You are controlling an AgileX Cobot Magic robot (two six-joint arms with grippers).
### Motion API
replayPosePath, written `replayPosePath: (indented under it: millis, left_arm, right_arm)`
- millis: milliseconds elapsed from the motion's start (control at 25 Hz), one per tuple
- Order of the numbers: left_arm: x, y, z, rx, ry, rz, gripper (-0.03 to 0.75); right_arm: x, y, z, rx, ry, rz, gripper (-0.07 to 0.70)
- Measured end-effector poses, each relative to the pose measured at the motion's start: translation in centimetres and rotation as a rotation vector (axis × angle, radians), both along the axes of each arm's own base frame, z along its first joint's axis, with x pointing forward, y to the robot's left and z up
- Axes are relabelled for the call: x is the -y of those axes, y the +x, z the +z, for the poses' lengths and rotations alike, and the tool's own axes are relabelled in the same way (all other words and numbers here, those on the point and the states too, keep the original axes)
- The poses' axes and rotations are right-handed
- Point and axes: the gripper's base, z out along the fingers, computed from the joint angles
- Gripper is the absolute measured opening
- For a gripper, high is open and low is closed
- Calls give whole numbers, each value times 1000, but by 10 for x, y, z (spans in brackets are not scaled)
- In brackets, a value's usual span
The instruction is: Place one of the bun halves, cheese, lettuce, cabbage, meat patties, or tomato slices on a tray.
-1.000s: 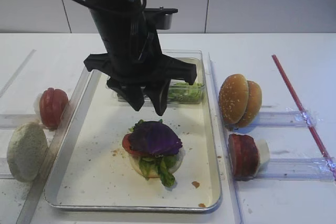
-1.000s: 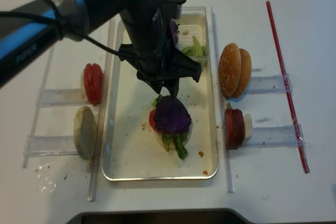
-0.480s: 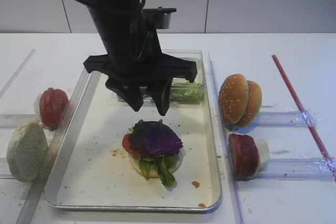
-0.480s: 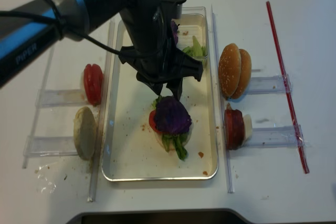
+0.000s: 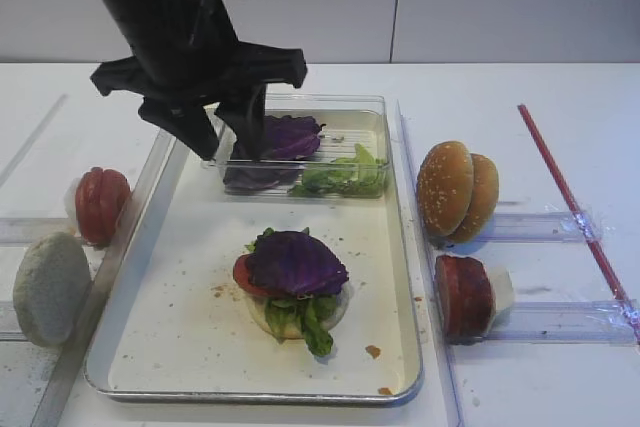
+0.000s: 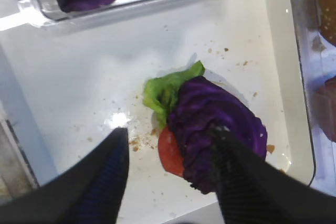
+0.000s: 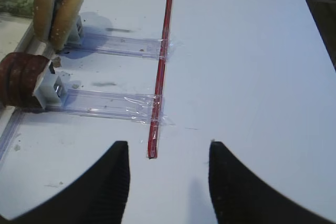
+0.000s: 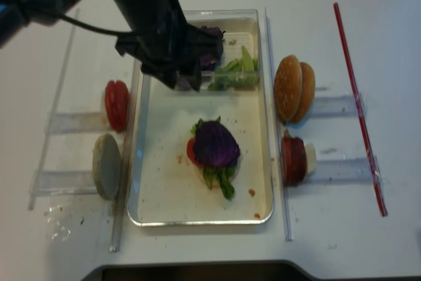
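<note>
The cabbage (image 5: 296, 261) already lies on top of the stack in the middle of the tray (image 5: 180, 347), and the left pincer (image 5: 222, 135), spread and empty above the clear box (image 5: 372, 137), could knock that box if it swings low.

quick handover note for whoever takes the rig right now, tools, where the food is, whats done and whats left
Left tool: open, empty, raised over the tray's far left corner.
Right tool: open, empty, over bare table by the red strip.
Done: stack on the tray with cabbage on top, over tomato, lettuce and a pale bun half.
Left: meat patties and sesame bun halves wait in the right racks.
</note>
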Motion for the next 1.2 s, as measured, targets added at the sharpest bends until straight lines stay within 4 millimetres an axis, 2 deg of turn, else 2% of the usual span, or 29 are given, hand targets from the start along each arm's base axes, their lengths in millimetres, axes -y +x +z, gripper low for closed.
replayPosePath:
  millis: [800, 1200]
  left_arm:
    - [-101, 16, 35, 133, 60, 206, 340]
    - [-154, -1, 23, 99, 157, 293, 340]
  right_arm:
    - [0, 0, 0, 0, 0, 0, 382]
    - [0, 0, 0, 0, 0, 0, 382]
